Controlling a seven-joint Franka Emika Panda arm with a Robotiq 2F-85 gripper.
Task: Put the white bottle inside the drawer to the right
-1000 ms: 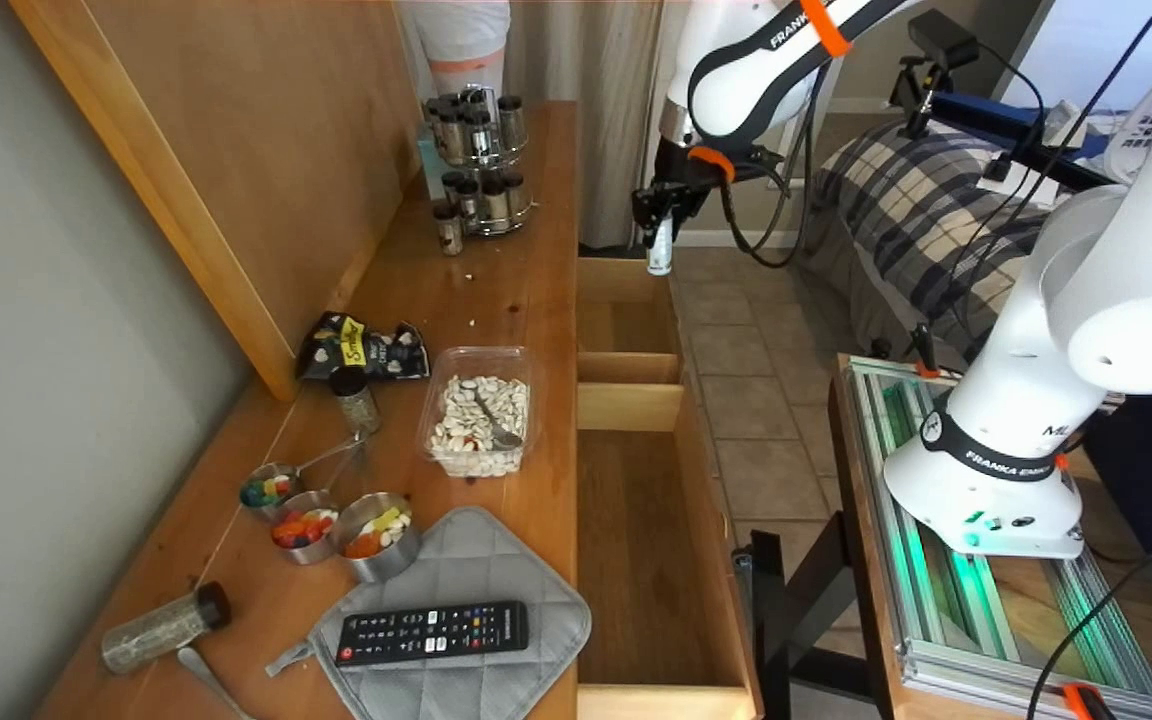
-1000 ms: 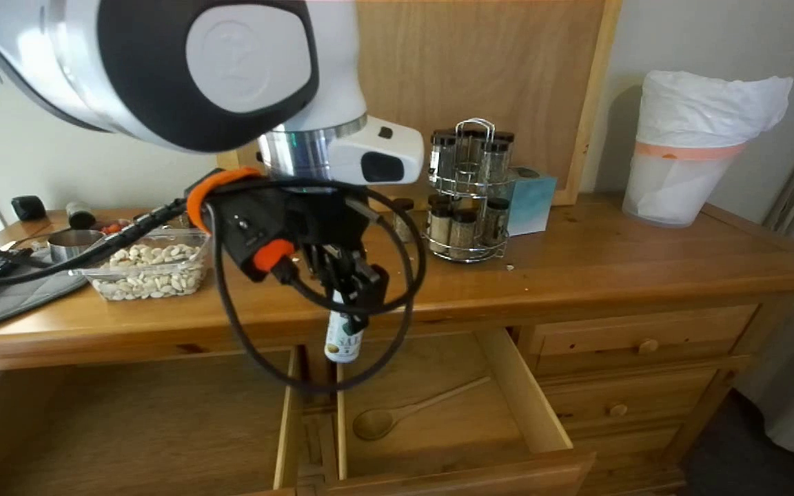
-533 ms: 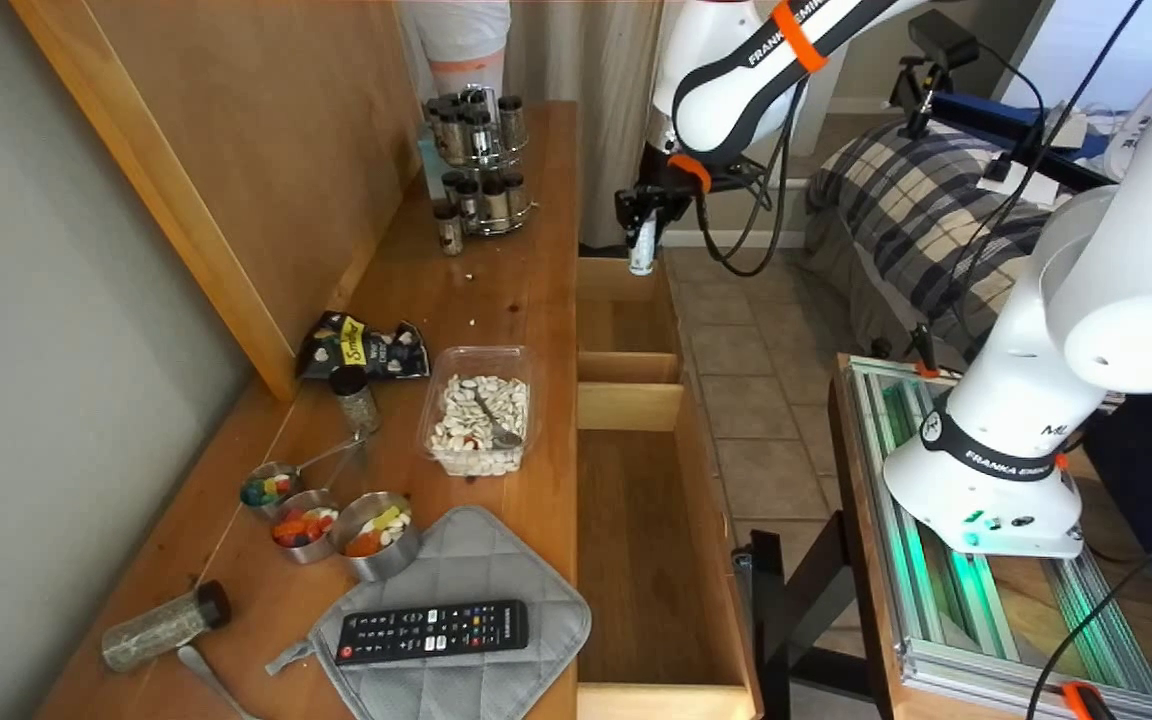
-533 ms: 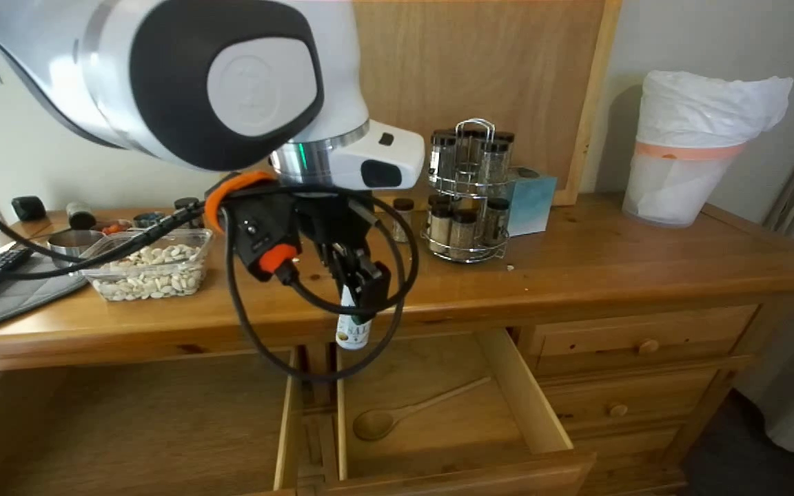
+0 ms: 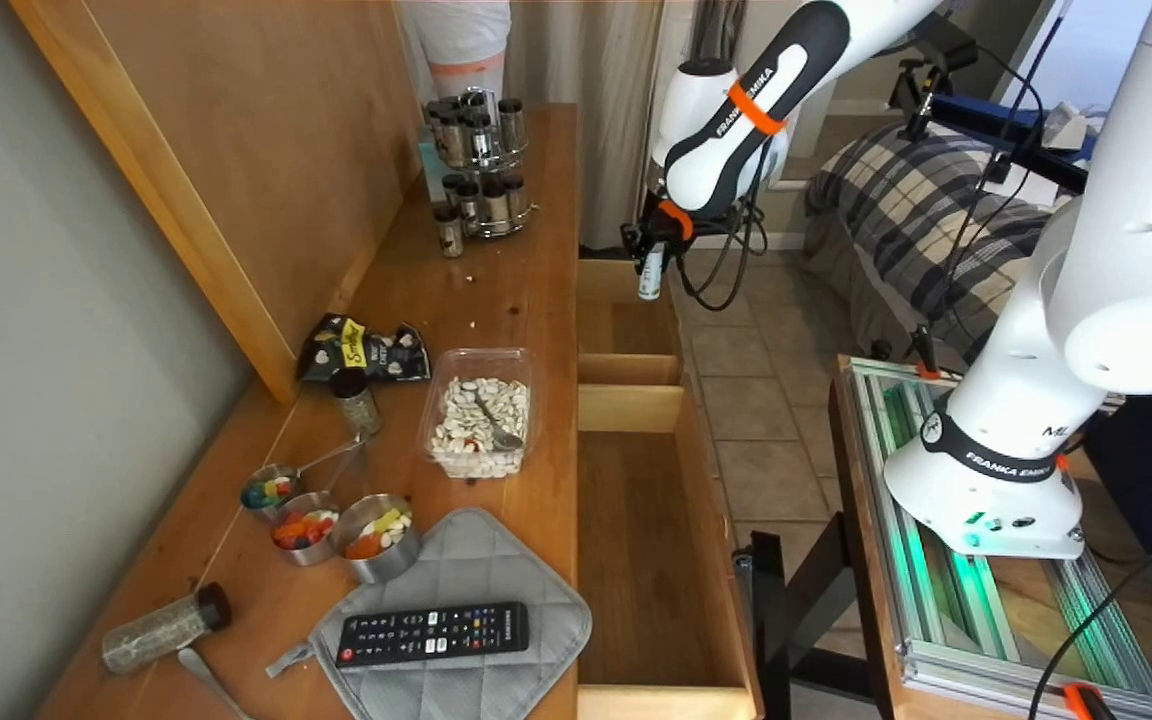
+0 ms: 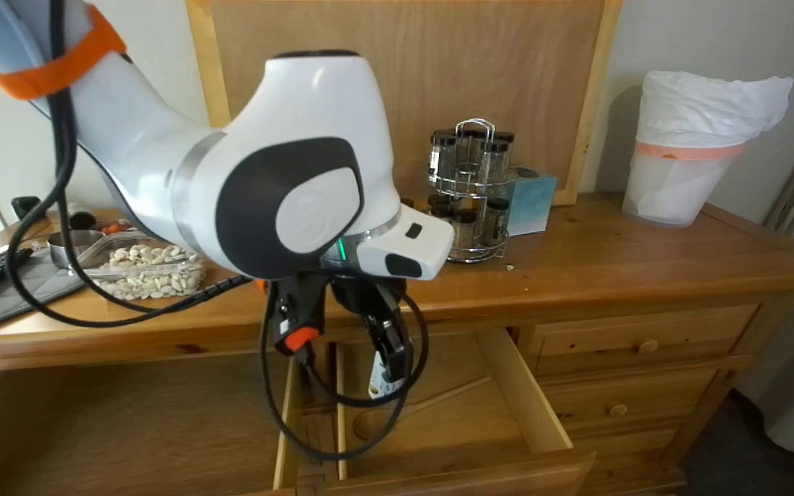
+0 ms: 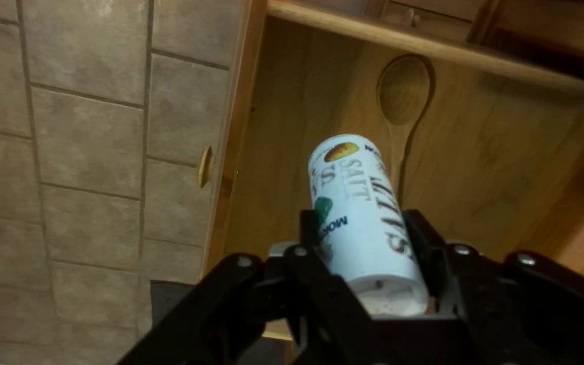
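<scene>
Gripper (image 7: 364, 228) at lower centre of the wrist view, clamped on the white bottle (image 7: 360, 205), pressing it from opposite sides. Bottle shows at a slant there, far end near mid-frame, near end low; SALT readable on its printed side. Behind it, the floor of the drawer (image 7: 277, 167), pulled out; whether the bottle's lower end is above or below the rim, cannot tell. Wooden spoon (image 7: 402, 104) lying in that drawer, bowl near the top of the frame, handle partly hidden by the bottle. Knob (image 7: 205, 166) on the drawer front, left of centre; floor tiles (image 7: 92, 142) down the left side.

In both exterior views the bottle hangs beneath the arm (image 6: 314, 100), leaning slightly. In an exterior view, a longer drawer (image 5: 636, 540), also pulled out, lower middle of frame. Remote (image 5: 432, 632) on a grey pad (image 5: 466, 565), bottom of frame; clear tub (image 5: 481, 352) of white pieces (image 5: 461, 410) just left of centre, metal spoon (image 5: 504, 438) in it. Snack bag (image 5: 361, 348) further left. Spice rack (image 6: 467, 187) in an exterior view, right of centre, teal box (image 6: 533, 203) partly behind it; white-lined bin (image 6: 686, 186), upper right.
</scene>
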